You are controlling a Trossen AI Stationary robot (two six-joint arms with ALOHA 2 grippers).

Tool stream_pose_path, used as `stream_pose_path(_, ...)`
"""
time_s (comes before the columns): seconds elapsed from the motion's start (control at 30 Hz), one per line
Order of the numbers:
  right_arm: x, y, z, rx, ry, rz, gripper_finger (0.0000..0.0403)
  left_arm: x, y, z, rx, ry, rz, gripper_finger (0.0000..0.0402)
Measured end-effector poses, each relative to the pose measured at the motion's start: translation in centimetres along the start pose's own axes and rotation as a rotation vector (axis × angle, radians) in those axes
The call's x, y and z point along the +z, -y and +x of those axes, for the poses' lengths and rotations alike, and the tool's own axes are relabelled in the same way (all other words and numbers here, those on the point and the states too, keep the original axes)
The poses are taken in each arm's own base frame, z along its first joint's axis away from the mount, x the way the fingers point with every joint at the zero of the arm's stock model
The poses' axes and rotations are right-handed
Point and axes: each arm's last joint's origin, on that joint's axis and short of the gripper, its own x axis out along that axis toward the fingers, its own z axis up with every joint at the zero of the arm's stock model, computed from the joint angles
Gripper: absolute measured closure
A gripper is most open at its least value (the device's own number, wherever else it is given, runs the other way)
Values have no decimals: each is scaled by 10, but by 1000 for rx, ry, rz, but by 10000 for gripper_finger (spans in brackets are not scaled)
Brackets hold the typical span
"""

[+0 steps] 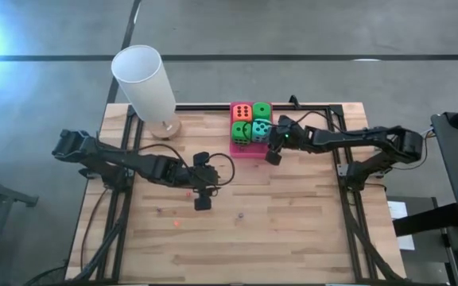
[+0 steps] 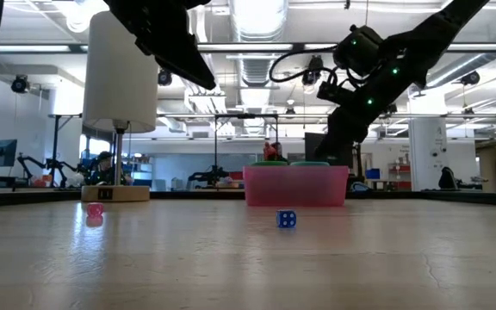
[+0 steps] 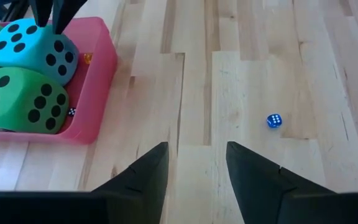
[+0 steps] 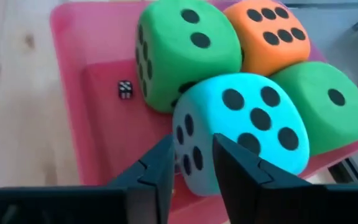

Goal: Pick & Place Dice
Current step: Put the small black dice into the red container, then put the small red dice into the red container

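No readable brand or label anywhere I can see; the only markings are pips on the dice.

Four big soft foam dice sit packed in the pink plastic tray (image 1: 249, 151) at the far edge of the wooden table (image 1: 293, 230): two bright green ones (image 4: 185, 46) (image 4: 331, 109), one orange-red one (image 4: 269, 31) and one teal one (image 4: 247, 127), all touching each other. A tiny black die with white pips (image 4: 125, 89) also lies on the tray floor, just beside the nearer green die.

Right gripper (image 4: 191, 158) hangs over the tray's right edge, directly above the teal die. Its jaws stand at a narrow gap, holding nothing, tips just short of the die's near face. I can't tell if they touch it.

Left gripper (image 3: 194, 165) hovers over the bare middle of the table, jaws moderately spread, empty. A small blue die with white pips (image 3: 274, 121) lies on the wood ahead of it, apart from its fingers. In the low view I also count one small pink die (image 2: 95, 209) on the table near the lamp base.

White cylindrical lamp with a round wooden base (image 1: 145, 83) stands at the far left corner, well apart from the tray.

Count: four foam dice, at least six small dice, one tray, one lamp.
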Motion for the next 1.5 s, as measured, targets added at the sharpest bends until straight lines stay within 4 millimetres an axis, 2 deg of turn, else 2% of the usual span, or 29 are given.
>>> stream_pose_path(0.2,-2,2,4,-31,-13,4,264,0,0,0,0,0,0,235)
stream_pose_path(0.4,1,3,0,-24,4,6,250,0,0,0,1,-1,0,225)
stream_pose_path(0.53,11,2,-10,-2,3,23,253,-3,0,0,3,-27,7,218)
stream_pose_path(0.7,24,-5,-28,139,-5,39,264,-9,0,-1,9,-92,1,209)
stream_pose_path(1.1,38,-46,-62,322,145,-183,285,-61,-1,15,80,-284,-353,188)
stream_pose_path(1.27,42,-51,-76,346,204,-198,289,-76,-1,18,89,-342,-471,181)
stream_pose_path(1.5,43,-52,-80,351,218,-200,283,-94,-2,21,148,-397,-611,173)
